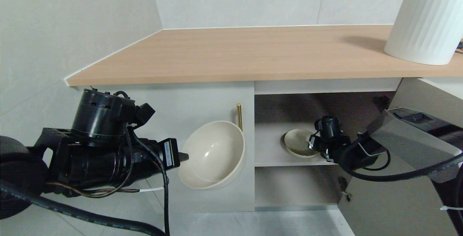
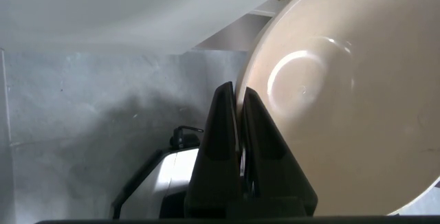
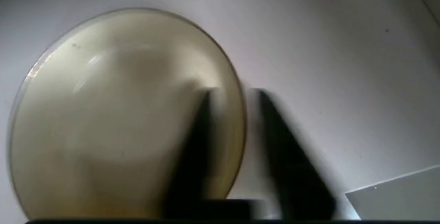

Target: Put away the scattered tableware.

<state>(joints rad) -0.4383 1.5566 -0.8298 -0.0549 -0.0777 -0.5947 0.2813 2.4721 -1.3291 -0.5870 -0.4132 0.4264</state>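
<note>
My left jaws are clamped on the rim of a cream bowl [image 1: 213, 154], held tilted in the air before the closed cabinet door [image 1: 202, 100]. My right jaws stand apart, astride the rim of a small plate [image 1: 298, 142] on the cabinet shelf [image 1: 269, 147].

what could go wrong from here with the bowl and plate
The left pincer pinches the big bowl only at its rim, tilted: it might slip. The bowl hangs close to the door handle and may knock it. The right pincer straddles the rim of the small plate and could nudge it.
</note>
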